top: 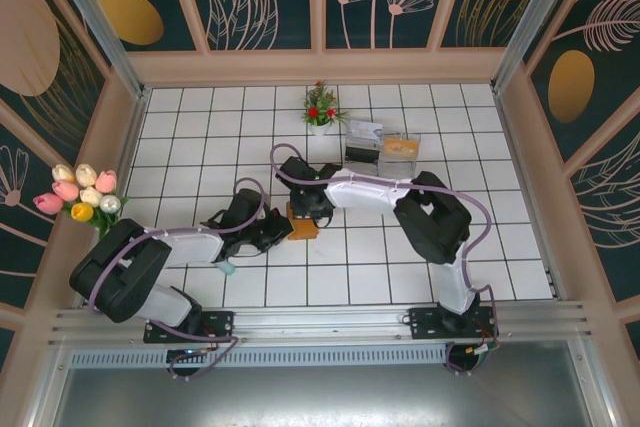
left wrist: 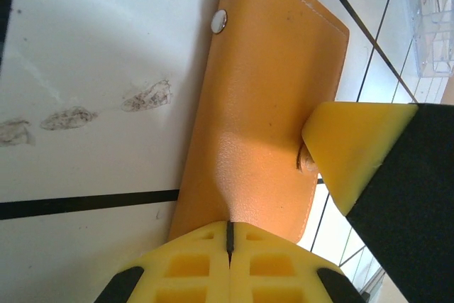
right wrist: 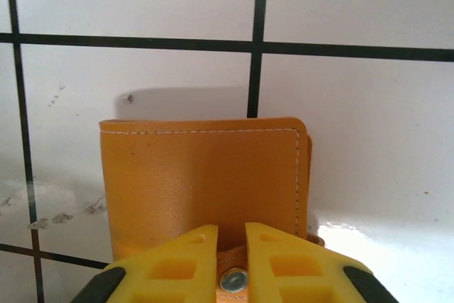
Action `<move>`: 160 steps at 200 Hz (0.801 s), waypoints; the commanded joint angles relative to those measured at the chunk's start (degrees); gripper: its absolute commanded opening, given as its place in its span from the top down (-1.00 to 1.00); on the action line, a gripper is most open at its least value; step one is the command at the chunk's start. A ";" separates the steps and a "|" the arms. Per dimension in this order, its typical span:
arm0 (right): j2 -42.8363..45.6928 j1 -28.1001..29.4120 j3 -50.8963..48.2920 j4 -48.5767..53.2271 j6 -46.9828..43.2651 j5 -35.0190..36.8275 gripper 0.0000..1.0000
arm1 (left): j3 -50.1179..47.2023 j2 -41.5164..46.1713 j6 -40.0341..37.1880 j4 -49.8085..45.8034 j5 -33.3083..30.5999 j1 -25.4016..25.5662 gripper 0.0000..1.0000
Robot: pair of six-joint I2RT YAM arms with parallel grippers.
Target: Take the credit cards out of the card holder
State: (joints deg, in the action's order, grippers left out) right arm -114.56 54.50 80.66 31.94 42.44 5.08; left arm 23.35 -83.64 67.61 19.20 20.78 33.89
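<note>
Tulips (top: 82,192) at far left edge of the tiled table (top: 200,127). A small teal item (top: 228,268) lies on the tiles by the left arm, too small to identify.

Left tool (left wrist: 230,235) reaches in from the left. Its fingers are pressed fully together, pinching the near short edge of the card holder (top: 303,225), and the leather creases into the seam.

Holder sits mid-table between the two tools, folded shut, flat on the tiles, orange outer face up. In the left wrist view its long axis runs straight away from the left tool, leaning slightly right, with a silver snap stud (left wrist: 219,21) near the far left corner. In the right wrist view the long axis runs away from the right tool, stitched edge on the far side.

Right tool (right wrist: 231,230) comes in from the right. Its fingers are nearly together, straddling the small snap tab (right wrist: 234,279) at the near edge. The left wrist view shows one yellow fingertip (left wrist: 355,154) touching that tab.

Further right and back: potted plant (top: 320,107), then clear tray (top: 395,147), well apart from the holder.
</note>
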 commanded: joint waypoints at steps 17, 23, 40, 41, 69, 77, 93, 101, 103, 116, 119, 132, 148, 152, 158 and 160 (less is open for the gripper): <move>2.74 -0.55 -4.10 0.78 0.38 0.66 0.77 | -1.29 -1.92 1.98 -9.39 -5.42 -0.02 1.00; 3.26 -0.54 -4.85 -0.05 0.62 0.48 0.77 | -1.30 -1.80 2.12 -9.61 -5.68 0.01 1.00; 4.84 -0.80 -6.68 -2.09 1.04 -0.15 0.79 | -1.12 -1.53 2.10 -10.46 -6.33 0.02 1.00; 4.94 -0.84 -6.80 -2.21 1.10 -0.15 0.80 | -1.12 -1.49 2.05 -10.53 -6.39 -0.02 1.00; 9.56 -1.73 -10.23 -6.17 1.94 -0.55 0.81 | -0.78 -1.05 1.91 -10.94 -6.55 0.03 1.00; 11.03 -2.31 -11.31 -6.90 2.31 -0.69 0.81 | -0.55 -0.96 1.80 -11.04 -6.38 0.01 1.00; 13.84 -3.55 -13.88 -7.63 3.20 -0.45 0.78 | 0.62 -0.67 0.82 -11.31 -5.71 0.02 1.00; 15.10 -4.31 -15.36 -7.93 3.51 -0.34 0.74 | 1.40 -0.52 0.19 -11.61 -5.42 0.02 1.00; 15.47 -4.53 -15.80 -8.01 3.62 -0.40 0.72 | 1.58 -0.44 0.00 -11.72 -5.36 -0.01 1.00; 16.66 -5.91 -18.13 -8.68 3.74 -1.21 0.57 | 2.92 -0.21 -0.84 -12.24 -4.84 0.03 0.98; 16.79 -6.27 -18.65 -8.88 3.64 -1.70 0.52 | 3.19 -0.14 -1.01 -12.26 -4.64 0.01 0.98; 16.78 -7.46 -20.03 -10.14 2.39 -3.93 0.36 | 4.25 -0.14 -1.46 -12.30 -4.02 0.03 0.94; 16.26 -8.07 -20.36 -10.08 1.92 -6.06 0.25 | 5.24 -0.30 -1.87 -12.58 -3.81 -0.01 0.93; 16.15 -8.15 -20.29 -9.99 1.80 -6.17 0.24 | 5.40 -0.30 -2.02 -12.81 -3.88 0.03 0.93; 16.06 -8.31 -20.11 -9.87 1.51 -6.45 0.21 | 5.55 -0.30 -2.13 -12.99 -3.97 0.03 0.93; 15.98 -8.35 -20.04 -9.88 1.38 -6.59 0.20 | 5.63 -0.30 -2.18 -13.07 -4.00 -0.03 0.92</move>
State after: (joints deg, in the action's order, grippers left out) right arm -98.52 46.44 61.04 22.96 44.88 1.74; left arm 27.51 -83.46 67.13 11.09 18.96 34.13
